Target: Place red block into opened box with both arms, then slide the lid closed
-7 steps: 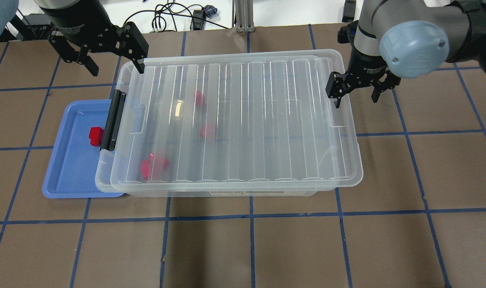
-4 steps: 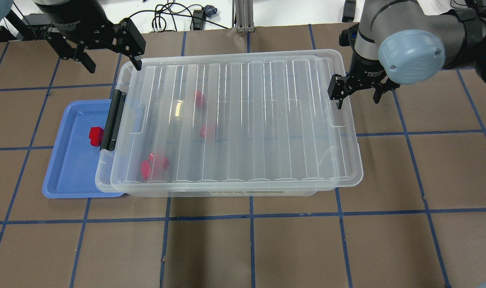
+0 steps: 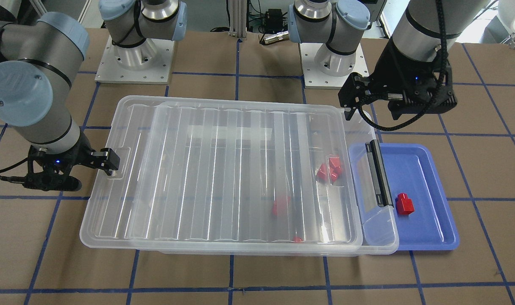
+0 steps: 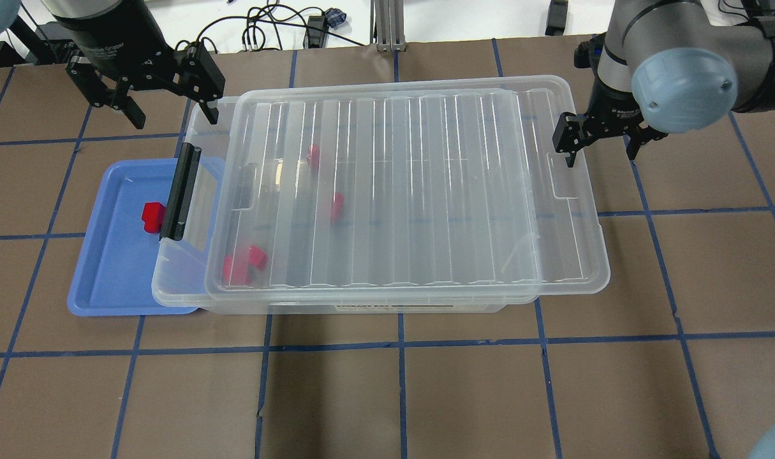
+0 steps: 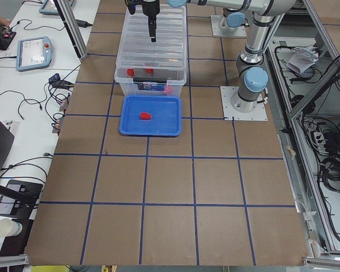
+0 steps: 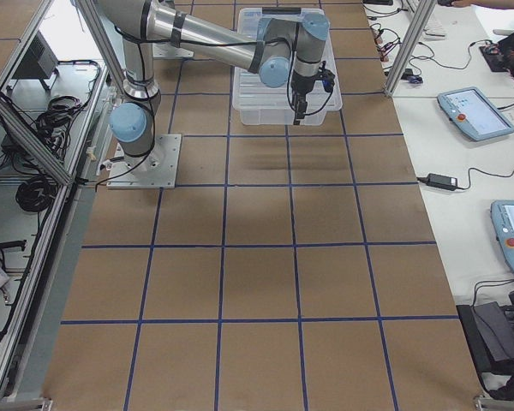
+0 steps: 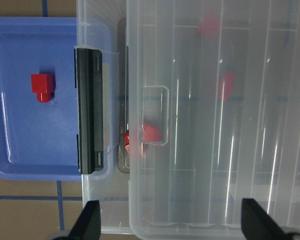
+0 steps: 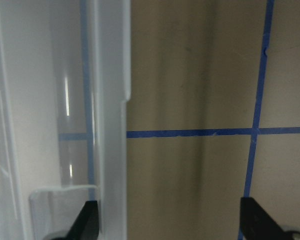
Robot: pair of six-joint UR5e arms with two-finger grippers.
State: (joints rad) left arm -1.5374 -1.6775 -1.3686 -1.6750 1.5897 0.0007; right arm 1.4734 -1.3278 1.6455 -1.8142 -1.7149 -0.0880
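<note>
The lid (image 4: 400,191) is seen lying flat on top of the box (image 4: 178,280), set off toward the right of the overhead frame, so that a strip of the box at its left end is left uncovered and the lid's right end is carried out past the box. The black latch bar (image 4: 182,191) is found at that uncovered left end. The red block (image 4: 152,217) is spotted outside the box, resting in the blue tray (image 4: 106,280) at the left of the frame, just beside the latch bar. Several more red pieces (image 4: 247,262) are made out through the clear plastic inside the box. The left gripper (image 4: 170,109) is held at the upper left, over the box's far left corner, jaws spread wide and nothing gripped. The right gripper (image 4: 603,152) is placed at the lid's right end, also spread wide and empty, with one finger set at the lid's rim; whether contact is made cannot be told.
</note>
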